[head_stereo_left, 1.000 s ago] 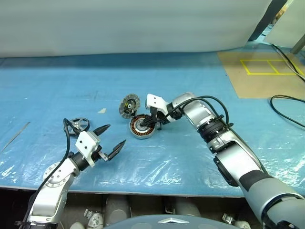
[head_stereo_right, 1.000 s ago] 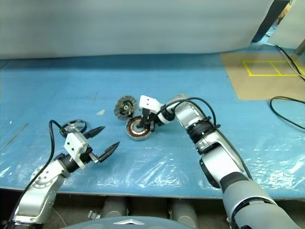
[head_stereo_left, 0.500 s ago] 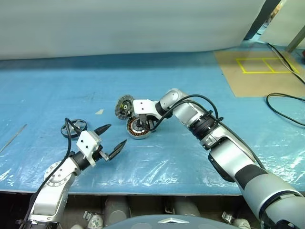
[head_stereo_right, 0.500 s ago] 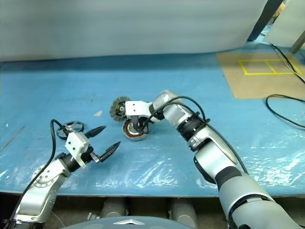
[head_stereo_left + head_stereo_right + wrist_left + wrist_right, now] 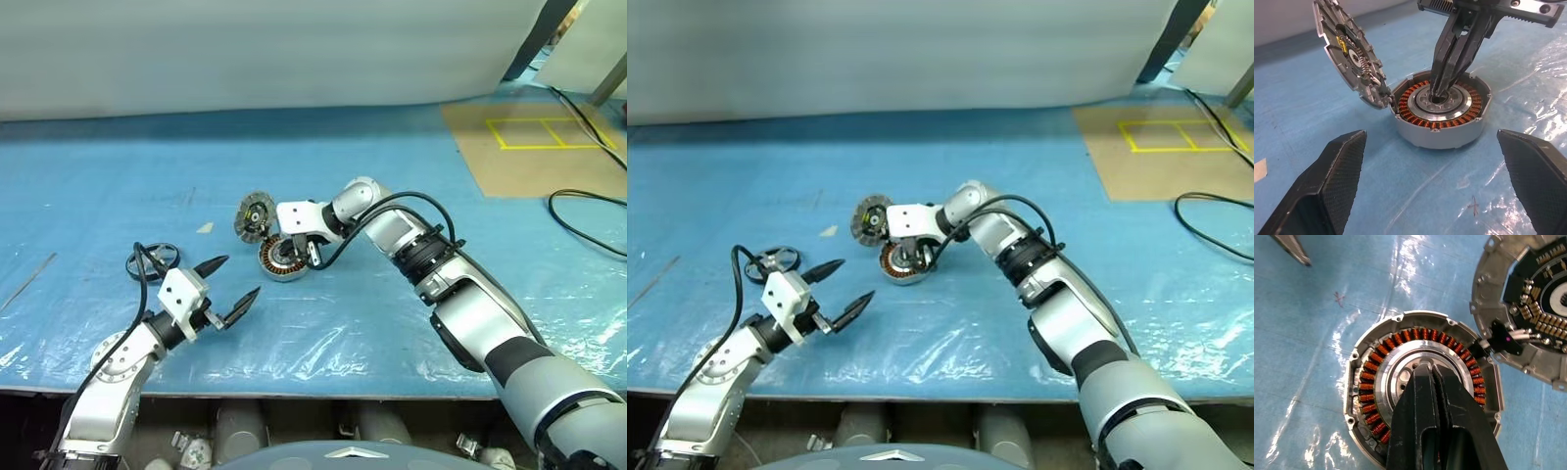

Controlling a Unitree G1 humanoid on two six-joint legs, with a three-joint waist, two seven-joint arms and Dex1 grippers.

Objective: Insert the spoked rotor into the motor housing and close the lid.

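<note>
The spoked rotor (image 5: 154, 260) is lying flat on the blue worktop (image 5: 392, 323), out at the robot's left, well apart from the motor housing (image 5: 282, 258) and not yet inside it. The left hand (image 5: 223, 293) is hanging just on the near side of the rotor with its two black fingers spread wide and nothing between them, pointing across toward the housing, so the rotor is sitting just behind and to the outer side of those fingers. The right hand (image 5: 1442, 85) is reaching over from the other side, its fingers pressed together with their tips poking down into the silver centre of the housing, gripping nothing that I can make out.

The lid (image 5: 254, 215) is standing tilted on its edge against the far-left side of the housing, its inner face with the circuitry turned toward the windings, seemingly joined to the housing by a short wire.

Judging from this, the left arm is by far the nearer one to the rotor, and the fetch is turning on swinging that hand back and outward to the wheel, then carrying it rightward to the open bore. The rotor has no long axis; it is lying flat, so a pinch on the rim or a spoke from above is looking likely
</note>
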